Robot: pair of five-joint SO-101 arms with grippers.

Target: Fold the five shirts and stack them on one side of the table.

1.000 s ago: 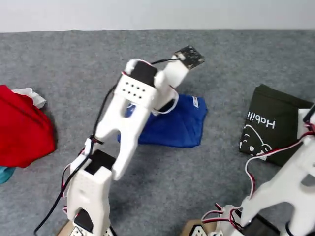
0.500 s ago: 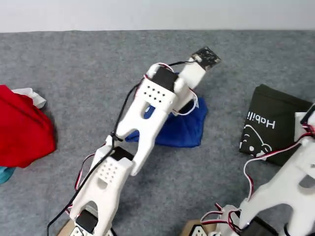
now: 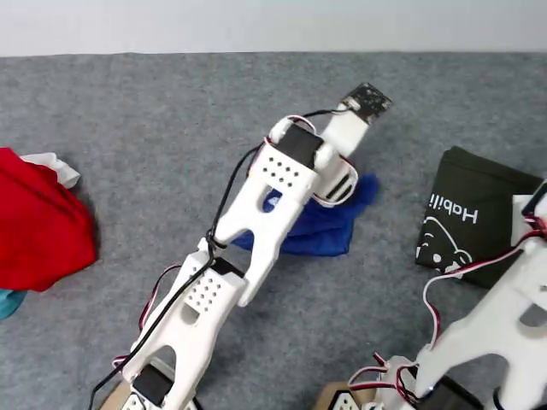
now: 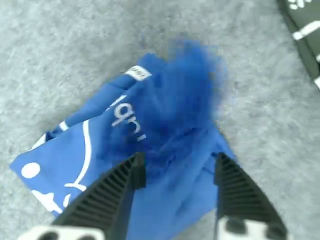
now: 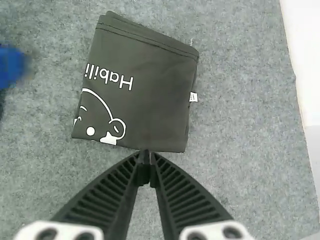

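Note:
A blue shirt (image 3: 320, 229) with white print lies rumpled mid-table, one corner thrown up toward the dark shirt. My left arm (image 3: 282, 179) stretches over it. In the left wrist view my left gripper (image 4: 178, 162) is open just above the blue shirt (image 4: 100, 145), and a raised, blurred fold of cloth stands beyond the fingertips. A folded dark shirt (image 3: 474, 205) with white print lies flat at the right. My right gripper (image 5: 145, 159) is shut and holds nothing, hovering at the near edge of the dark shirt (image 5: 140, 95).
A red shirt (image 3: 38, 226) is heaped at the left edge, with a white cloth (image 3: 51, 164) behind it and a bit of teal cloth (image 3: 7, 303) in front. Grey carpet (image 3: 128, 111) covers the table. The right arm (image 3: 504, 316) stands at the front right.
My left arm has swung right and stretched out. The blue shirt has been drawn right at its left side, and its far corner has flipped up toward the dark shirt. The right arm has kept still.

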